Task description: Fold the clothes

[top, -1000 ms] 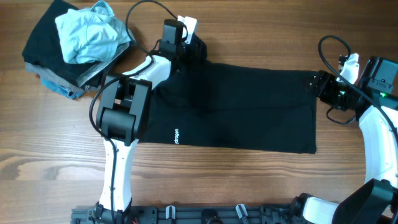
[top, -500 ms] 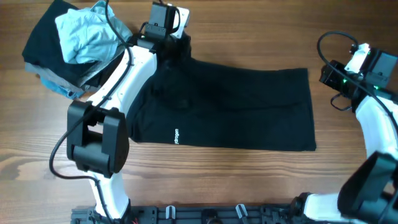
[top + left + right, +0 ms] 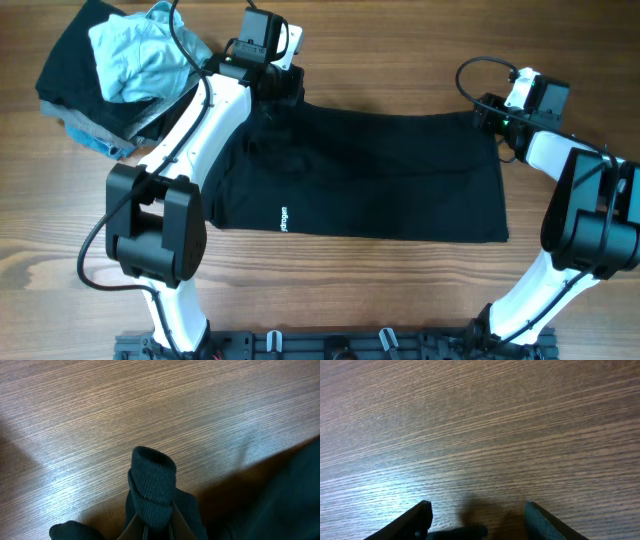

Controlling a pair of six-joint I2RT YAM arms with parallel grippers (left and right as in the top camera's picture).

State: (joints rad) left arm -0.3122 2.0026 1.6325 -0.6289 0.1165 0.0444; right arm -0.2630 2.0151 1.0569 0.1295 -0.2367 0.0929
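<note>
On the desk (image 3: 420,40): black shirt (image 3: 380,175) spread flat, centre.
Left gripper (image 3: 159,527): clamped on a bunched fold at the shirt's far left corner.
Right gripper (image 3: 477,519): jaws wide, at the far right corner.

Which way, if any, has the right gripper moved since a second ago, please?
Yes. The right gripper has shifted toward the clothes pile and the table's far edge, reaching the shirt's corner.
</note>
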